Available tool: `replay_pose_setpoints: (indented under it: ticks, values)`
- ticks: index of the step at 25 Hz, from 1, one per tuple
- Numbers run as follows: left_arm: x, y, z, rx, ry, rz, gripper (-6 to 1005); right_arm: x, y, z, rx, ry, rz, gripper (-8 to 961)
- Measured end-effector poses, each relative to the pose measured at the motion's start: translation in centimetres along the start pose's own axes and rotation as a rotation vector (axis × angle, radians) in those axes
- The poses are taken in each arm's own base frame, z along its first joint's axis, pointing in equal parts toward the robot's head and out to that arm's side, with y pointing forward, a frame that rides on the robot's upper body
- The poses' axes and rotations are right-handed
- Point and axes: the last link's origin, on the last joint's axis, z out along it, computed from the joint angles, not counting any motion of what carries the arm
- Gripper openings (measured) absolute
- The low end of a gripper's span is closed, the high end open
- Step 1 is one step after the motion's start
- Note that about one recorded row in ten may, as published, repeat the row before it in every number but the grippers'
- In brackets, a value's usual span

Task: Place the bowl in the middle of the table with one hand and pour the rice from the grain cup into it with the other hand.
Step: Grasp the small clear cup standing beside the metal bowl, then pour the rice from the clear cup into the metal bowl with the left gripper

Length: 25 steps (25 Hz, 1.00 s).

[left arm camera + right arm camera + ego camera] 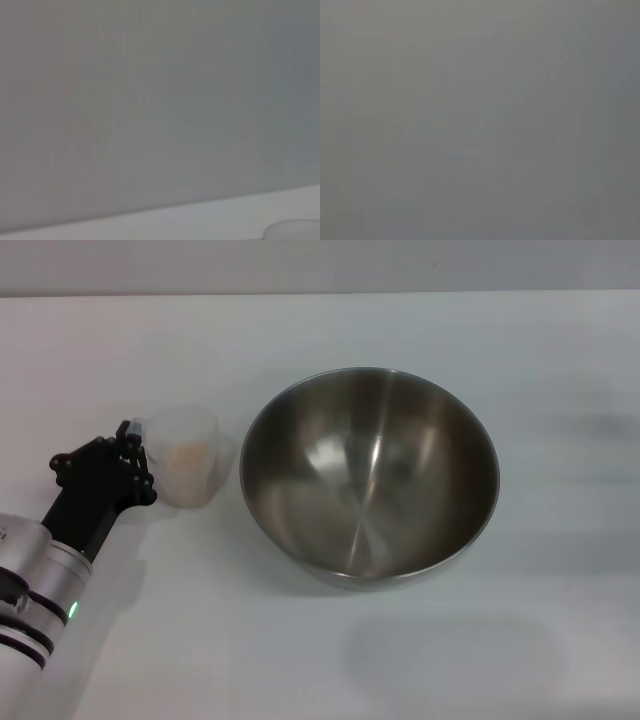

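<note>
- The cup [188,461] of rice [186,462] stands on the table [320,660], just left of the bowl [369,476].
- The left gripper [133,462] touches the cup's left side; its finger spread cannot be made out.

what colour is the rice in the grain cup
Pale beige-white, seen through the clear grain cup as the rice; the head view shows it best.

Left arm enters low from the near-left corner, silver forearm with black bands and a lit green dot, angled up and forward. Its black left hand [128,462] sits at wrist's end; finger spread unreadable. Right arm out of sight.
</note>
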Motion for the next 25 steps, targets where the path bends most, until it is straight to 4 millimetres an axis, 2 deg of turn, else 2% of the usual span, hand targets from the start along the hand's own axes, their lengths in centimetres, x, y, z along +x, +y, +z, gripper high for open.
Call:
replay_pose_setpoints:
  ticks: [6,7,8,12,13,16,17,18,25]
  values:
    - [2.3,0.2,0.8,-0.011,0.134,0.074,30,0.0,0.0,0.0,-0.002,-0.001,-0.001,468]
    - [3.4,0.4,1.1,-0.010,0.196,0.140,30,0.0,0.1,0.1,-0.003,-0.002,0.000,468]
    - [3.4,0.4,1.1,-0.010,0.196,0.140,30,0.0,0.1,0.1,-0.003,-0.002,0.000,468]
    - [5.5,1.3,2.0,-0.021,0.306,0.284,28,-0.1,0.2,0.3,-0.008,-0.006,0.001,468]
    - [6.3,2.0,2.4,-0.032,0.353,0.372,27,-0.1,0.2,0.3,-0.009,-0.007,0.000,468]
    - [7.3,3.1,2.7,-0.050,0.412,0.500,26,-0.1,0.3,0.5,-0.012,-0.010,-0.001,467]
    - [8.0,4.3,2.9,-0.070,0.468,0.646,26,-0.1,0.3,0.5,-0.013,-0.011,-0.001,467]
    - [8.0,4.3,2.9,-0.070,0.468,0.646,26,-0.2,0.4,0.5,-0.014,-0.012,-0.001,467]
    - [8.7,7.1,3.2,-0.117,0.593,1.046,27,-0.2,0.5,0.6,-0.017,-0.017,0.003,467]
